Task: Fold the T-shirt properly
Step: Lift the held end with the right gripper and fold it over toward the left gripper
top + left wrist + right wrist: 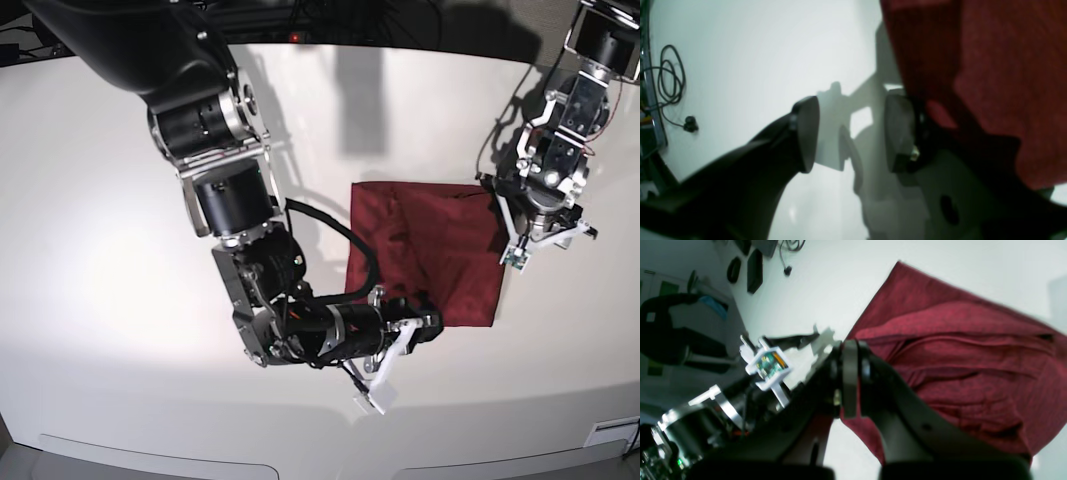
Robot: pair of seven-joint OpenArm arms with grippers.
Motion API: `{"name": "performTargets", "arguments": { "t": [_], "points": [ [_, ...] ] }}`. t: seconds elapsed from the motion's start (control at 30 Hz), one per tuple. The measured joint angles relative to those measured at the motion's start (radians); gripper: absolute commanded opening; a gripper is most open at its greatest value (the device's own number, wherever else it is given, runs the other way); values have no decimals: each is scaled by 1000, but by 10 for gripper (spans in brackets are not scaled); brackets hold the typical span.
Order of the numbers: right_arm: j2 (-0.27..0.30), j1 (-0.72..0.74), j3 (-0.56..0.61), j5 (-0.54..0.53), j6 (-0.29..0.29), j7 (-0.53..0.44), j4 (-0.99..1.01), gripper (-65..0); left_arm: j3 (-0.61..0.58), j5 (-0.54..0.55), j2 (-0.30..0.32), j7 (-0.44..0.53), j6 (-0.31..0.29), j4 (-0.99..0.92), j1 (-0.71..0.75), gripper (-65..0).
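Item: T-shirt (425, 260), maroon, folded to a rough square, wrinkled, flat on your white tabletop (100, 250).

Right gripper (849, 350): jaws pressed together at the shirt's near-left edge; whether cloth is pinched, you cannot tell.

Left gripper (851, 130): jaws apart, empty, above the shirt's right edge.

Cable (670, 83): coiled on the tabletop, well apart from the shirt.

No readable text, label or number shows in any view.
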State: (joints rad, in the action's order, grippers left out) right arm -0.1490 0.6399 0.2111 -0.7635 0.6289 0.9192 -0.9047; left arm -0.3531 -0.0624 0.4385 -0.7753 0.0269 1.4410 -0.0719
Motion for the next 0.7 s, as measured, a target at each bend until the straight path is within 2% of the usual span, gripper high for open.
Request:
{"name": "performTargets", "arguments": {
  "t": [0.07, 0.13, 0.2, 0.27, 0.37, 0.43, 0.5, 0.7],
  "points": [
    [0, 0, 7, -4, 0, -14, 0, -650, 0, -35, -23, 6, 0, -1, 1, -341],
    [0, -1, 8, -56, 9, -42, 0, -650, 0, -53, -41, 5, 0, -1, 0, -341],
    [0, 0, 8, -119, 54, -65, 0, -650, 0, -66, -50, -9, 0, -1, 0, -341],
    [0, 0, 8, -194, 55, -85, 0, -650, 0, -69, -51, -10, 0, -1, 0, -341],
    [0, 4, 8, -235, 56, -81, 0, -526, 0, -69, -47, -13, 0, -1, 0, -341],
    [-1, 8, 8, -238, 57, -82, 0, -478, 0, -77, -41, -19, 0, -1, 0, -341],
    [0, 9, 8, -238, 57, -81, 0, -458, 0, -80, -35, -24, 0, -1, 0, -341],
    [0, 9, 8, -236, 57, -82, 0, -458, 0, -88, -28, -30, 0, -1, 0, -341]
  ]
}}
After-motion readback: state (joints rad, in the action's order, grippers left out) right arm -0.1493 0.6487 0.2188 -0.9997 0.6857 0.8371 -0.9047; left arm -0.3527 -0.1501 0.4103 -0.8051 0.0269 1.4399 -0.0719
